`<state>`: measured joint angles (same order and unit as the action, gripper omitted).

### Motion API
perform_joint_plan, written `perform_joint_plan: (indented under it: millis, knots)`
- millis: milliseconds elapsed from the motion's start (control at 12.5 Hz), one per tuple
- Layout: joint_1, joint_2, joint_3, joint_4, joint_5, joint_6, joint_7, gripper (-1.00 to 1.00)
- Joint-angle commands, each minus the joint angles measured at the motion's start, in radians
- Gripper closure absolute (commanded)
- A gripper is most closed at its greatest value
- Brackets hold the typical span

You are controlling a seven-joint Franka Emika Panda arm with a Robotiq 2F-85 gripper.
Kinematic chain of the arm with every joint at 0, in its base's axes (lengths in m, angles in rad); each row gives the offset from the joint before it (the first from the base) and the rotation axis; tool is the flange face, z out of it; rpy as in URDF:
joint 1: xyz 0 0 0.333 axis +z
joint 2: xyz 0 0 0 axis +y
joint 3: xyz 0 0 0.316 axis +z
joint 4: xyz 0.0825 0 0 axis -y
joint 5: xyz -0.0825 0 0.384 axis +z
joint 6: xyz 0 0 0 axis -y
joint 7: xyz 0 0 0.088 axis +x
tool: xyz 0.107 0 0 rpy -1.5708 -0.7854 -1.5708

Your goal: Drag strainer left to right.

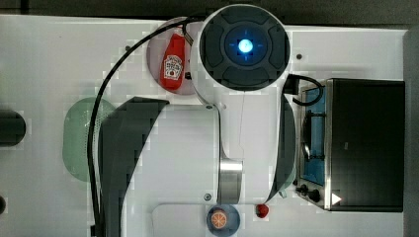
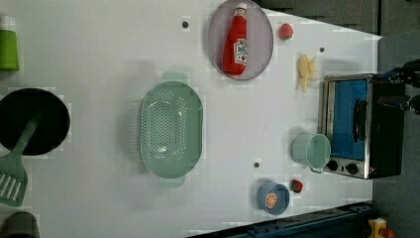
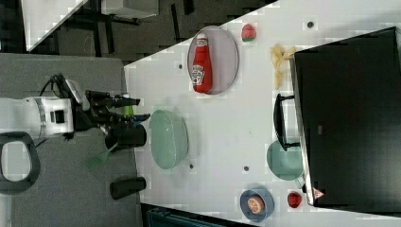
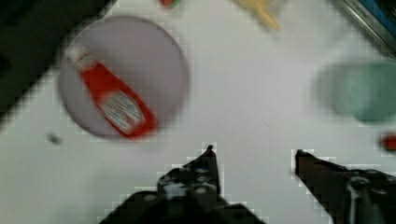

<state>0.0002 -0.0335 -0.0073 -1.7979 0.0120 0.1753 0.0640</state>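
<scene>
The strainer is a pale mint-green oval colander full of small holes, lying flat on the white table. It sits left of centre in the left view, and it appears again at the top view's left and in the right view. In the right view my gripper is to the strainer's left, apart from it. The wrist view shows the gripper open above bare table, with nothing between its fingers. In the top view my arm covers the table's middle.
A grey plate carries a ketchup bottle. A mint cup stands by the toaster oven. Also around are a blue bowl, strawberries, a banana, a black pan and a green spatula.
</scene>
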Motion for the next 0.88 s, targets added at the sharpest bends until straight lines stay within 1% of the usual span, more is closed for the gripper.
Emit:
perform_joint_plan:
  millis: [80,240,400,560,720,880]
  knots:
    - [0.015,-0.491,-0.067,-0.241,-0.052,-0.246,0.077,-0.60]
    - [0.015,-0.490,-0.067,-0.241,-0.052,-0.246,0.077,-1.00]
    - [0.023,-0.479,-0.053,-0.242,-0.050,-0.225,0.077,-1.00]
    - [0.041,-0.451,-0.004,-0.247,-0.039,-0.209,0.079,-1.00]
    - [0.057,-0.405,0.080,-0.259,-0.034,-0.161,0.121,-1.00]
    - [0.061,-0.345,0.184,-0.278,-0.034,-0.076,0.232,-1.00]
